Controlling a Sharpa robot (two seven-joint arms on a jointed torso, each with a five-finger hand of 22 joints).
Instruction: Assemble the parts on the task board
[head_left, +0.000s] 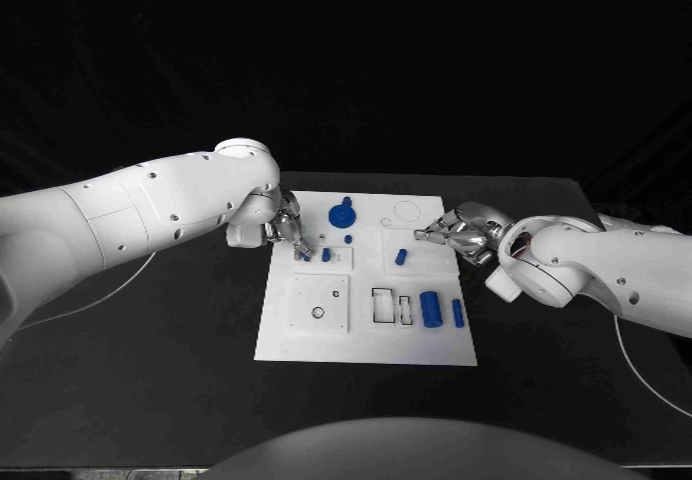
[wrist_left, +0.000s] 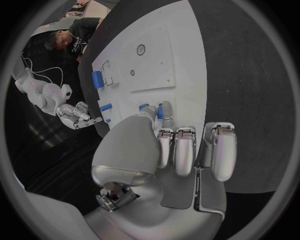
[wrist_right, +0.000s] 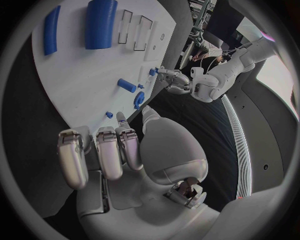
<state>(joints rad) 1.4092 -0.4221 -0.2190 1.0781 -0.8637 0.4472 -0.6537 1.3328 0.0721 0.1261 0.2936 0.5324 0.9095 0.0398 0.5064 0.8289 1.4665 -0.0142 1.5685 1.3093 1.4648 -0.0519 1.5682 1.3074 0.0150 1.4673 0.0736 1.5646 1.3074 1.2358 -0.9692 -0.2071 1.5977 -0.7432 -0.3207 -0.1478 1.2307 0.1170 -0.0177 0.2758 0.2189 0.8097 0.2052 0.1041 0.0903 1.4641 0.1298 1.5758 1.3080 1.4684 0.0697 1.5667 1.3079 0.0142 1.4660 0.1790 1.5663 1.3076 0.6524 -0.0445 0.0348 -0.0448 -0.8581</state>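
On board's right, upright-lying long peg (head_left: 457, 313)

Dim bkgd; task board (head_left: 366, 345) brightly lit; wrist views fisheye-bent, dark-rimmed.

Robotics lab, black table (head_left: 173, 400), task board (head_left: 361, 345)
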